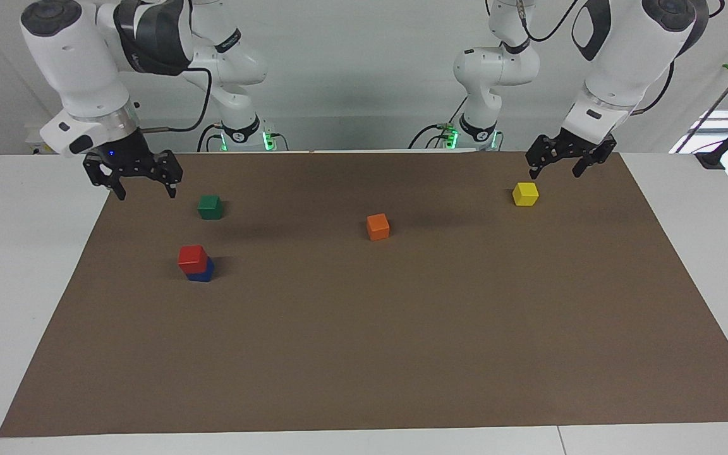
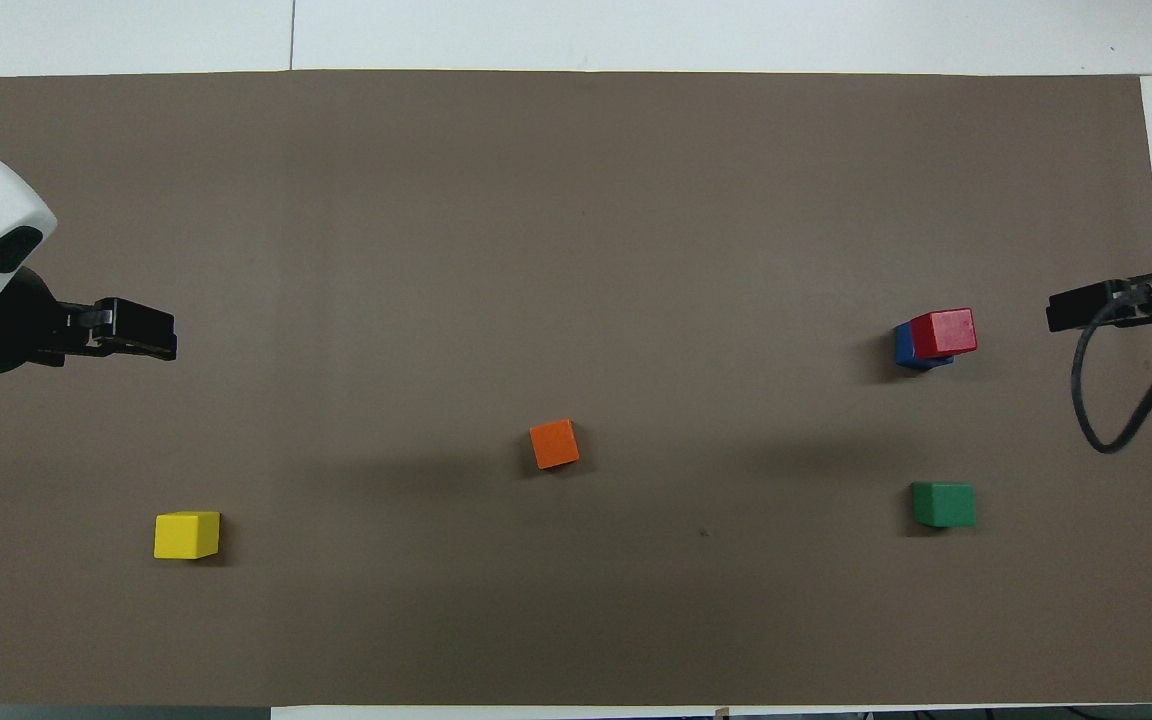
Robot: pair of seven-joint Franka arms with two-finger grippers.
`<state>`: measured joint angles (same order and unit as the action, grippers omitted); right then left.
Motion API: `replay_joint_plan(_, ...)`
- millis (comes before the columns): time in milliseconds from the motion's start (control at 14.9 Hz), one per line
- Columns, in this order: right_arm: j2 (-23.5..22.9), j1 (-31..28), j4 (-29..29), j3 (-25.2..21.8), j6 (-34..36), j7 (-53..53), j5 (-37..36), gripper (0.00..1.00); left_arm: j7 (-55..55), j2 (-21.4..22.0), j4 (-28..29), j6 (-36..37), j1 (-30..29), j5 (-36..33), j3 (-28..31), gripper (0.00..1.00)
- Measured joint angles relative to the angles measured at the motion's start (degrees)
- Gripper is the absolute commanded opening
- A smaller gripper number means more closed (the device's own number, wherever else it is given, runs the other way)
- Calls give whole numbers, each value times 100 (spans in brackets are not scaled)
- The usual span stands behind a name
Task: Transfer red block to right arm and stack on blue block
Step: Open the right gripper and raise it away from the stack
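In the facing view the red block (image 1: 192,258) sits on the blue block (image 1: 202,272) toward the right arm's end of the worktop (image 1: 364,354); the right gripper (image 1: 144,189) and left gripper (image 1: 557,172) hang spread and empty over the robots' edge. In the overhead view the red block (image 2: 944,332) overhangs the blue block (image 2: 908,346), with both grippers raised at the worktop's ends.

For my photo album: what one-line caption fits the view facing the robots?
Red block stacked on blue block; both grippers, right and left, empty.
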<state>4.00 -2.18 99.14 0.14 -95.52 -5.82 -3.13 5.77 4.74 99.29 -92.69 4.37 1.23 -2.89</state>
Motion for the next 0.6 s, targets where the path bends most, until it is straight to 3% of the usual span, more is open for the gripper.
replay_joint_plan(602, -85, -133, -633, -51, 920, 0, 126, 100, 0, 197, 2, 6, -10, -2, 24, 100)
